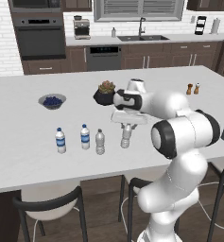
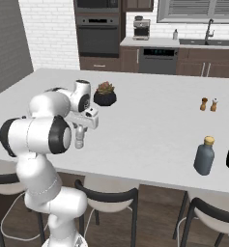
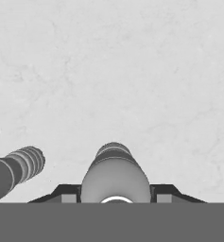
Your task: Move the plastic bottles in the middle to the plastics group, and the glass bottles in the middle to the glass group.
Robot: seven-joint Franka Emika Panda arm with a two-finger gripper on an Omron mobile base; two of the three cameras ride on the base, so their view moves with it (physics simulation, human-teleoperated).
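My gripper (image 1: 126, 126) points straight down over the counter's front part and is shut on a clear unlabelled plastic bottle (image 1: 126, 137), gripped near its top. In the hand view that plastic bottle (image 3: 114, 172) sits between the two fingers. I cannot tell whether its base touches the counter. A second unlabelled plastic bottle (image 1: 100, 142) stands upright just to its left, beside the two blue-labelled bottles of the plastics group (image 1: 60, 141) (image 1: 85, 137). The dark slate-blue glass bottle (image 2: 204, 155) with a yellowish cap stands far to the right near the front edge.
A potted succulent (image 1: 105, 93) stands behind the gripper and a bowl of blueberries (image 1: 52, 100) lies back left. Two small brown shakers (image 1: 193, 88) stand at the back right. Stools (image 1: 47, 203) are tucked under the white counter's front edge (image 1: 47, 182).
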